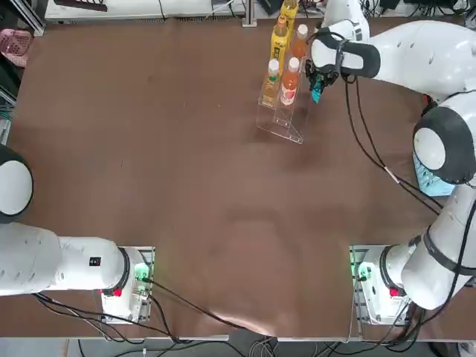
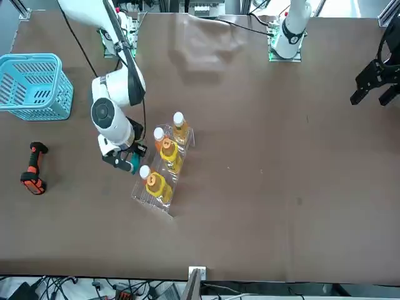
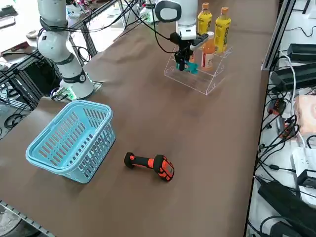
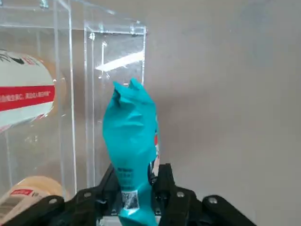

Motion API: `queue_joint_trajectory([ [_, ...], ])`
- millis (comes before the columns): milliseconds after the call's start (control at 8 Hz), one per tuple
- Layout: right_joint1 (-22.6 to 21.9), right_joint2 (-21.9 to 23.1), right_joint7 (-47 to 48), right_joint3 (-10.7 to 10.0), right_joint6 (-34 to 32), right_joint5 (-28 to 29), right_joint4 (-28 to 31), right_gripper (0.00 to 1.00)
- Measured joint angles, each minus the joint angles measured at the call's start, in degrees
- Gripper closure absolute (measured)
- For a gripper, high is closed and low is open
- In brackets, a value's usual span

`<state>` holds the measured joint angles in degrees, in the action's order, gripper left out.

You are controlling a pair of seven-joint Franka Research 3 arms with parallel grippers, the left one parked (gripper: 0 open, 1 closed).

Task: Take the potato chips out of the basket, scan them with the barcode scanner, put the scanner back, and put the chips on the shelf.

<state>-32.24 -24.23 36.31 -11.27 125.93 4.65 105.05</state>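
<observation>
The robot's right claw [image 4: 136, 188] is clamped on the teal chip packet [image 4: 130, 146], holding it at the edge of the clear stand [image 3: 201, 84], though whether they touch is hard to tell.

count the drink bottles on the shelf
5: on the shelf, an amber bottle and two yellow bottles form the left row, two orange bottles the right, beside the right gripper; none seem hidden.

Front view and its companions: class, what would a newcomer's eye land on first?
Probably the bright drink bottles, clustered on the clear stand. Next, the teal packet in the right gripper beside that stand, and the light blue basket near the black-and-orange scanner.
</observation>
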Motion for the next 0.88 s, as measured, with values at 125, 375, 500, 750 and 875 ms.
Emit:
queue_joint_trajectory([
  [125, -0.2, -0.3, 0.2, 0.0, 0.5, 0.0, 0.0, 0.70],
  [375, -0.7, -0.9, 0.6, 0.0, 1.7, 0.0, 0.0, 0.70],
  [500, -0.8, -1.3, 0.7, 0.0, 2.1, 0.0, 0.0, 0.70],
  [750, -1.0, -2.3, 0.8, 0.0, 2.9, 0.0, 0.0, 0.69],
  [875, -1.1, -2.5, 0.8, 0.0, 3.2, 0.0, 0.0, 0.69],
])
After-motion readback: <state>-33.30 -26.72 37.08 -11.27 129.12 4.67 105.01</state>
